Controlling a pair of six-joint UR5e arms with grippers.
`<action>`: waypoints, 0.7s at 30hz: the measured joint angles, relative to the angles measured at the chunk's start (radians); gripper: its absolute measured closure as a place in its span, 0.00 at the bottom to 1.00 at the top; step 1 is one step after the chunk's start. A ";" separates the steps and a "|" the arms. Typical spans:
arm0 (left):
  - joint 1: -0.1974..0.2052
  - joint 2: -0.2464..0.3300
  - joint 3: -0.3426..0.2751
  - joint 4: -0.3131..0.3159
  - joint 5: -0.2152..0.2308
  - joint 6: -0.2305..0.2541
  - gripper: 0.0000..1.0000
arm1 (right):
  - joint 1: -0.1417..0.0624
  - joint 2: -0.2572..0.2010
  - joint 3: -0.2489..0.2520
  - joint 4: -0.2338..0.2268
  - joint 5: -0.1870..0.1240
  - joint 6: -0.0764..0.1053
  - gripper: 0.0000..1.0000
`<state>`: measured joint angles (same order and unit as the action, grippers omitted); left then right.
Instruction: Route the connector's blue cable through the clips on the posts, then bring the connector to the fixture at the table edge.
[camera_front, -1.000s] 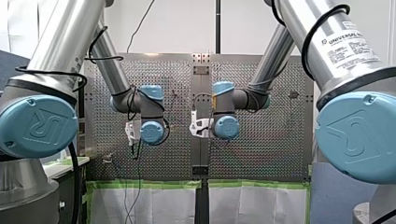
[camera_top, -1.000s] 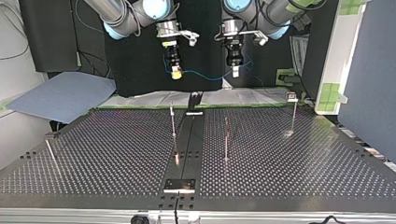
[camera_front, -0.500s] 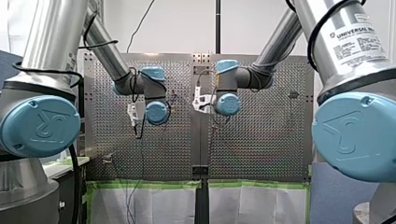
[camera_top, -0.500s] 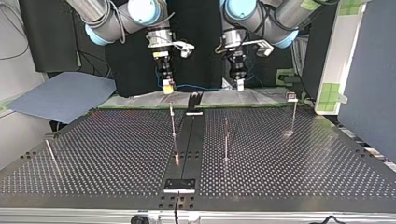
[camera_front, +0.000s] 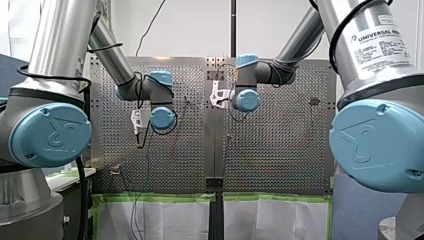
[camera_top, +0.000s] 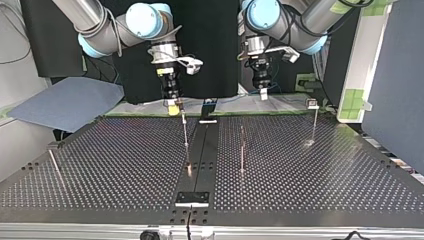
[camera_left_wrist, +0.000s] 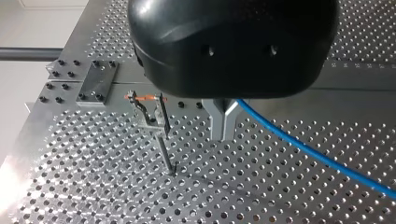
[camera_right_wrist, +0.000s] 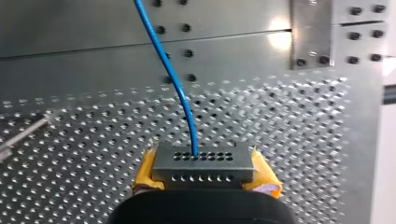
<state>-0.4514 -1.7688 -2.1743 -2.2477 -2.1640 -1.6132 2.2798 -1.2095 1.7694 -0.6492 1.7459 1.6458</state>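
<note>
Right pincer (camera_right_wrist: 205, 175) grips connector (camera_right_wrist: 204, 161); left pincer (camera_left_wrist: 224, 127) clamps blue cable (camera_left_wrist: 303, 143) nr clip post (camera_left_wrist: 162, 142).

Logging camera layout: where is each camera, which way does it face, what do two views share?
Front view: behind the shoulders, facing the perforated table; my left arm and my right arm frame it.
Top view: across the table, facing both arms, sides crossed.
Left wrist view: on my left arm, past the left end effector to a clip post.
Right wrist view: on my right arm; right end effector holds the connector.
Shared: both wrist views show the blue cable.
</note>
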 joint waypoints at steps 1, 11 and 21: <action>0.004 0.000 0.001 -0.001 0.006 0.000 1.00 | -0.001 0.008 -0.003 -0.001 -0.003 0.000 1.00; 0.070 -0.005 0.030 -0.023 0.083 0.000 1.00 | -0.010 0.067 -0.026 -0.015 -0.023 0.000 1.00; 0.150 -0.005 0.075 -0.043 0.158 -0.002 1.00 | -0.017 0.077 -0.056 -0.006 -0.050 0.012 1.00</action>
<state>-0.3010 -1.7738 -2.0993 -2.2909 -2.0060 -1.6149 2.2623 -1.1329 1.7136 -0.6551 1.6960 1.6575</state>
